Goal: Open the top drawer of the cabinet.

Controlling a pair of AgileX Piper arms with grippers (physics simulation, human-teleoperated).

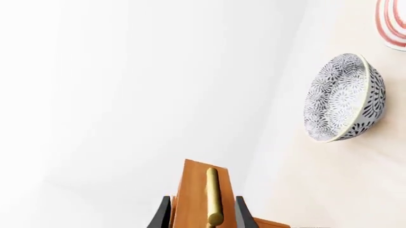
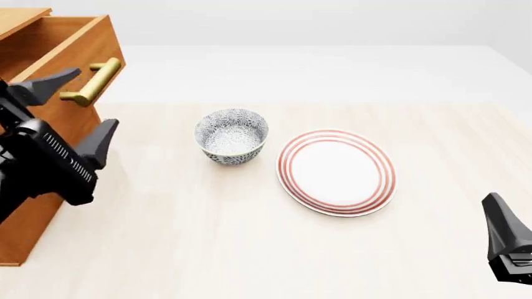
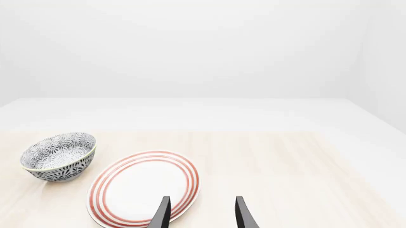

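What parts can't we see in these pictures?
- Cabinet: the front view's left edge and the left gripper hide the lower drawers.
- Top drawer: its inside is cut off.
- Right gripper: only its fingertips show.
- Plate: cut off in the left wrist view.

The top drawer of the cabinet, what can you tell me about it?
The orange-brown wooden top drawer is pulled out from the cabinet's front, so it is already open. It has one brass bar handle on its front panel. The left pincer is open, its black fingers on either side of the handle, not clamped on it. The drawer's inside is only partly shown.
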